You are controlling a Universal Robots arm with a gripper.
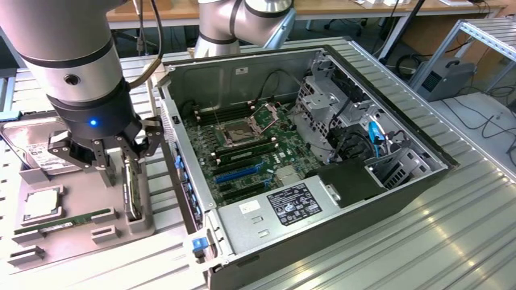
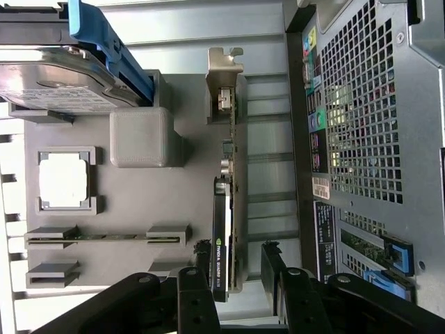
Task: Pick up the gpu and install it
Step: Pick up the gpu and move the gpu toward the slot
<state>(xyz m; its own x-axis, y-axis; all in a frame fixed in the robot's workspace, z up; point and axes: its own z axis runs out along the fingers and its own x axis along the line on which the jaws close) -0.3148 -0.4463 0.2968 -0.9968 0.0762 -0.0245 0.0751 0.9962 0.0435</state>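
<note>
The gpu (image 2: 224, 209) stands on its edge in a slot of the grey holder tray (image 2: 139, 202), its silver bracket (image 2: 224, 76) at one end. In the exterior view the gpu (image 1: 129, 196) sits just left of the open computer case (image 1: 322, 181). My gripper (image 1: 119, 166) hangs directly over it. In the wrist view my gripper (image 2: 238, 273) is open, with one black finger on each side of the card's near end and a gap between the fingers (image 2: 201, 282) and the card. Nothing is gripped.
The tray also holds a hard drive (image 2: 52, 83), a processor (image 2: 64, 179) and a long memory stick (image 2: 104, 236). Inside the case lie the motherboard (image 1: 241, 145) with blue expansion slots (image 1: 235, 172), a drive cage (image 1: 327, 106) and a power supply (image 1: 282, 208).
</note>
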